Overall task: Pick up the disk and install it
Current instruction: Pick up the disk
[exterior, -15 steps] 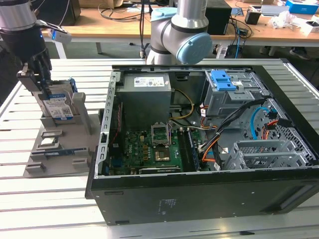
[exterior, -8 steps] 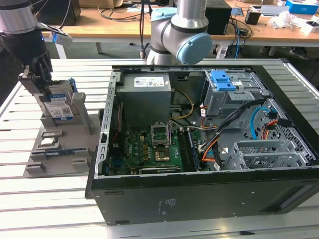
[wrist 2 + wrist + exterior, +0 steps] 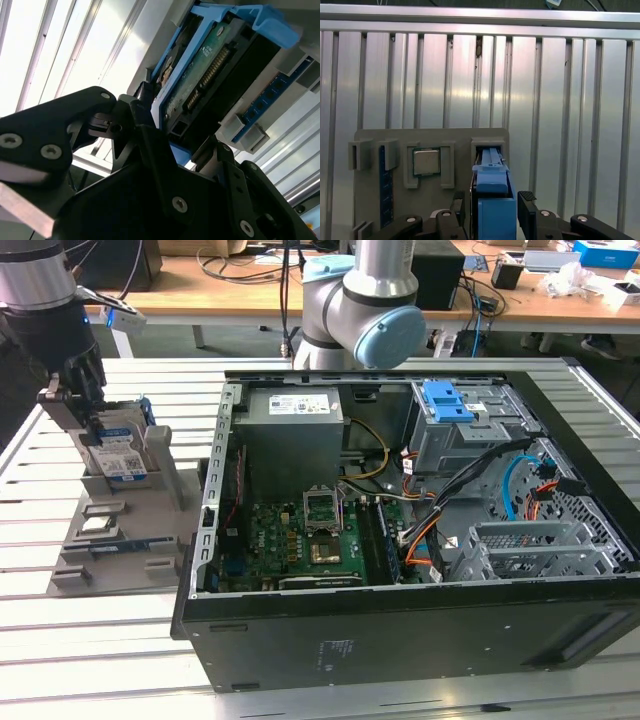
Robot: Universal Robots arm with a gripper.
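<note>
Near the tabletop's (image 3: 60, 660) edge at the exterior view's left, the disk (image 3: 120, 452) stands upright on its edge in a slot of a grey holder plate (image 3: 150, 540). The gripper (image 3: 492, 206) sits down over the disk's top, straddling its blue side rail (image 3: 492, 175) in both wrist views. Whether it has clamped the disk or only sits astride it, I cannot tell. On the same plate, a square processor chip (image 3: 426, 161) and a blue memory stick (image 3: 382, 190) lie in their own recesses. An open computer case (image 3: 400, 640) lies beside the plate, toward the exterior view's right.
</note>
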